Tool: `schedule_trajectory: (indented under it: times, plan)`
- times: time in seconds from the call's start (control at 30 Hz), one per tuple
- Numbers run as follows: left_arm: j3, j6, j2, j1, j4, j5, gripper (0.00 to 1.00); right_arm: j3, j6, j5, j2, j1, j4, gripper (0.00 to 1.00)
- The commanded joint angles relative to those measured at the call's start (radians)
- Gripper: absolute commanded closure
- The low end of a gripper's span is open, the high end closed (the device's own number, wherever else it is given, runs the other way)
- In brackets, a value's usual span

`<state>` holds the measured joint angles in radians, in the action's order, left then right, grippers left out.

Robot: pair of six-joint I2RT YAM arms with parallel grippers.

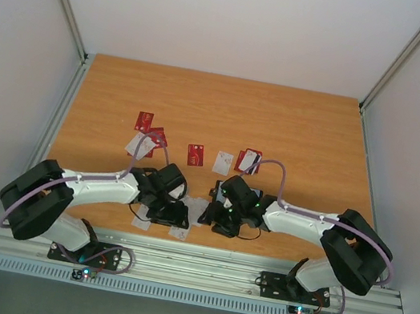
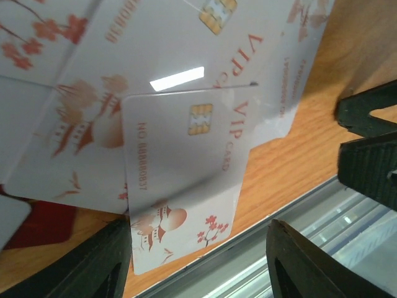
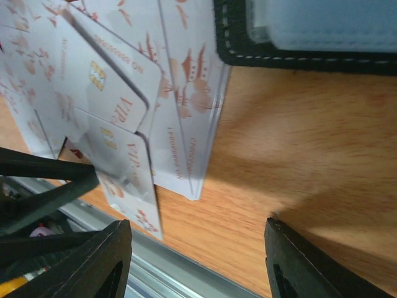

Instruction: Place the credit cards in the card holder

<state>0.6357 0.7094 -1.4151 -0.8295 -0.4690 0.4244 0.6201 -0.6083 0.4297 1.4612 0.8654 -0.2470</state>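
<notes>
— Worktop (image 1: 227, 103) first: bare wood, with red and white credit cards (image 1: 196, 154) strewn across the middle of the top view. Both your arms are folded in toward the lower centre.

— Your card holder (image 3: 310, 31) lies open at the upper right of the right wrist view, pale inside up, just beside a heap of white cards.

— Your right hand (image 3: 195, 242) is released, jaws apart over bare wood, gripping nothing.

— Your left hand (image 2: 198, 248) is released too. The top white card (image 2: 180, 180) lies between its jaws, unpinched, and its lower end seems to stop just short of the metal rail (image 2: 279, 205).

— You look to be picking that one. Pinch the lower end only, clear of the cards beneath.

— Keep off its gold chip (image 2: 201, 119), and lift it flat.
</notes>
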Motion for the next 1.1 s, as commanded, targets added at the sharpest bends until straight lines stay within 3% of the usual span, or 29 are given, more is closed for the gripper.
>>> schedule_trajectory:
  times: [0.0,0.17,0.37,0.53,1.07]
  plan:
    - [-0.034,0.030,-0.041,-0.026,0.020,0.032,0.39,-0.048,-0.079,-0.007,0.025,0.032,0.105,0.40]
    - [-0.028,0.026,-0.046,-0.031,0.027,0.040,0.41,-0.074,-0.113,-0.004,0.043,0.051,0.158,0.41]
    - [0.012,0.026,0.083,-0.031,-0.116,-0.141,0.41,-0.079,-0.114,-0.022,0.017,0.053,0.146,0.41]
    - [0.038,0.001,0.139,-0.030,-0.110,-0.216,0.40,-0.069,-0.095,-0.054,-0.033,0.053,0.073,0.40]
    - [0.198,-0.162,-0.145,-0.030,-0.035,-0.201,0.41,-0.084,-0.083,-0.121,-0.162,0.053,-0.084,0.41]
